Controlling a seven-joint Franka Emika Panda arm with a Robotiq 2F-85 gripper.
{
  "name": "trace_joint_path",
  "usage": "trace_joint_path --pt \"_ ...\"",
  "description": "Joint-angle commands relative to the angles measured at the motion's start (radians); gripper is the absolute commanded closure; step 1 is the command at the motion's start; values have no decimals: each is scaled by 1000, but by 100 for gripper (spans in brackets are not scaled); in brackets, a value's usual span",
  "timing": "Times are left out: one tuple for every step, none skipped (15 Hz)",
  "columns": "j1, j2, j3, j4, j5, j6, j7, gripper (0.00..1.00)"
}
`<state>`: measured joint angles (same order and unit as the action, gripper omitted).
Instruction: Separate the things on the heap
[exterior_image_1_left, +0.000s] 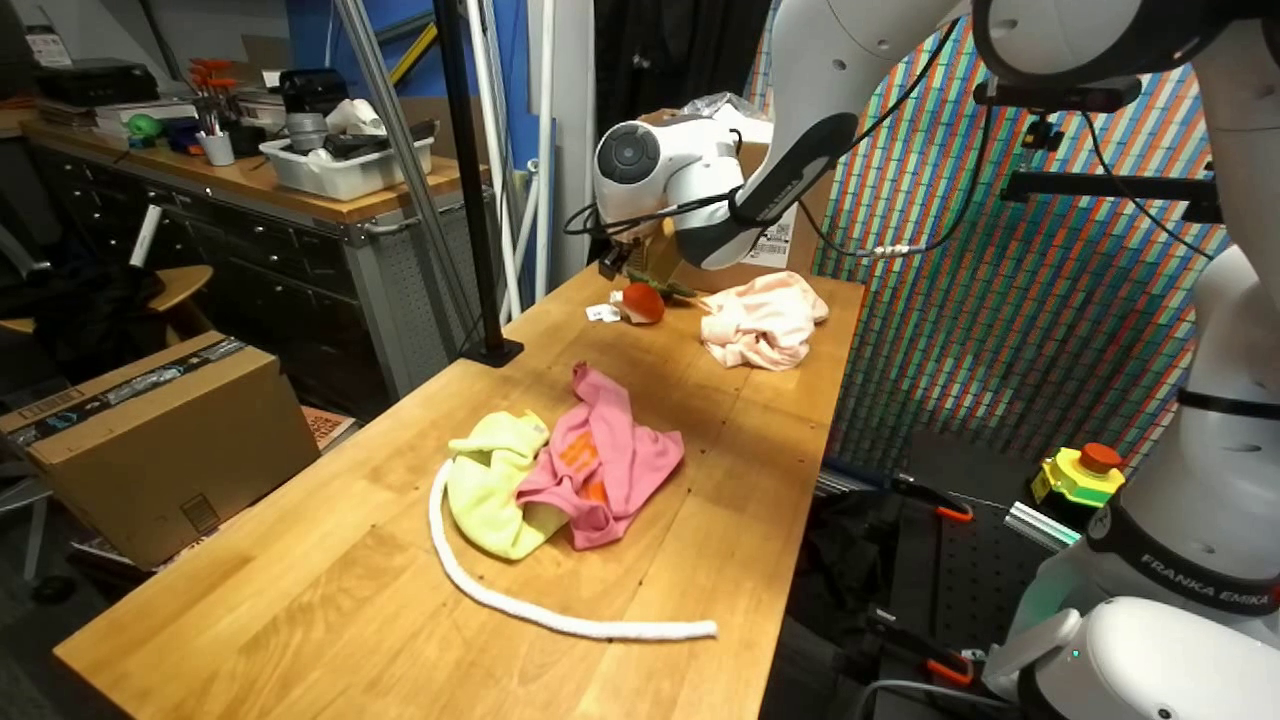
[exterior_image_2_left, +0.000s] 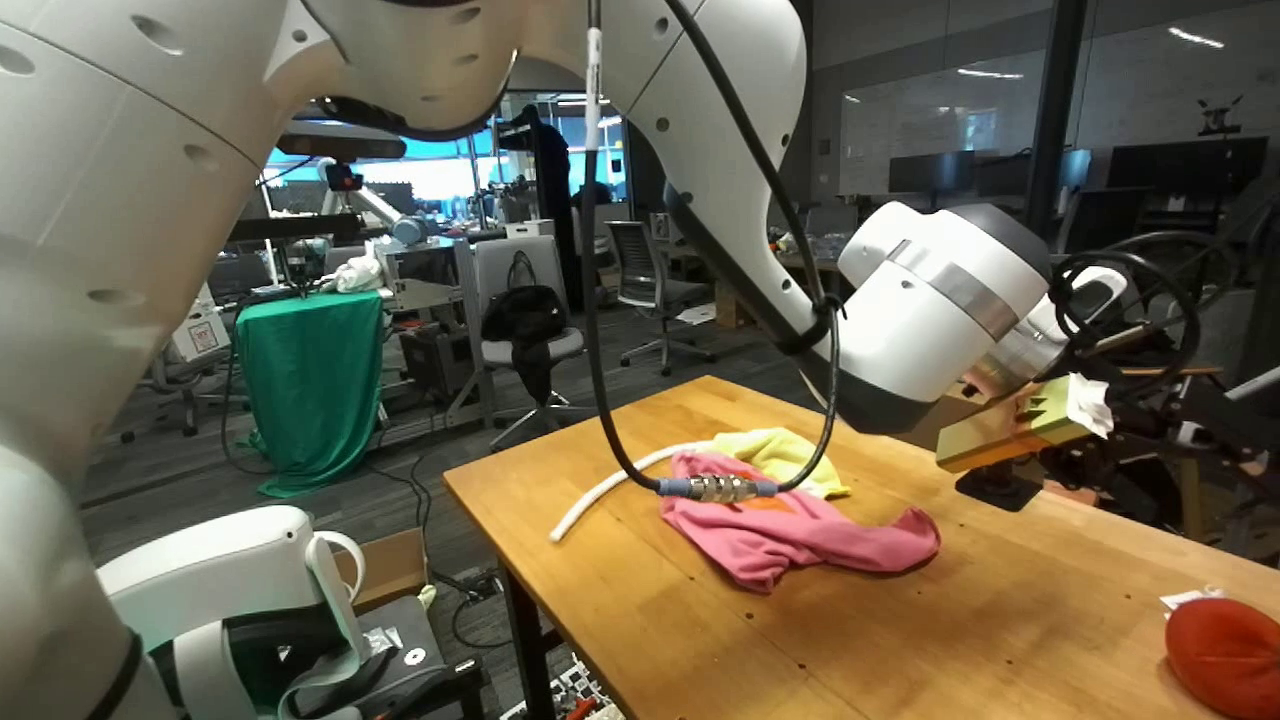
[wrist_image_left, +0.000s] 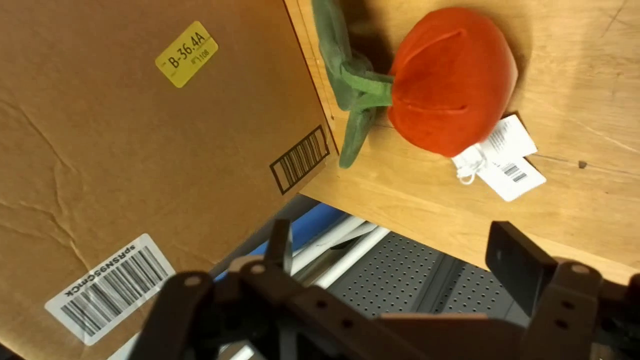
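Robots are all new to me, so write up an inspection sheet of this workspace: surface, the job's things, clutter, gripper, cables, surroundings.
Surface: wooden table, with a few dark specks.
Job's things: pink cloth lies partly over yellow cloth; rope curves beside them; cream cloth lies apart.
Clutter: red plush with tags, beside a cardboard box.
Gripper: jaws apart, holding nothing.
Cables: black cable hangs in a loop by the arm.
Surroundings: workbench, chair, green drape, red button.

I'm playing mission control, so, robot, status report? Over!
Gripper open, empty. Pink cloth partly over yellow cloth; peach cloth apart from both. Cardboard box close by, maybe in the way.
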<state>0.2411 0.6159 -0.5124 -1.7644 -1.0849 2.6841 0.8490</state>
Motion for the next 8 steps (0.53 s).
trace_joint_path --pt "-83 -71 132 -34 -21 -50 -43 0" --pt "-107 -95 176 -60 6 -55 -87 1" --pt "-130 -125 224 -95 38 -62 -139 0" --pt "-155 -149 269 -126 75 -57 -197 0" --pt "-175 -178 312 -166 118 -54 -262 0" --pt "-190 -203 349 -198 171 -59 -324 0" --pt "-201 -227 382 -234 231 -63 -387 0" --pt "-212 -250 413 -265 298 -71 -457 0"
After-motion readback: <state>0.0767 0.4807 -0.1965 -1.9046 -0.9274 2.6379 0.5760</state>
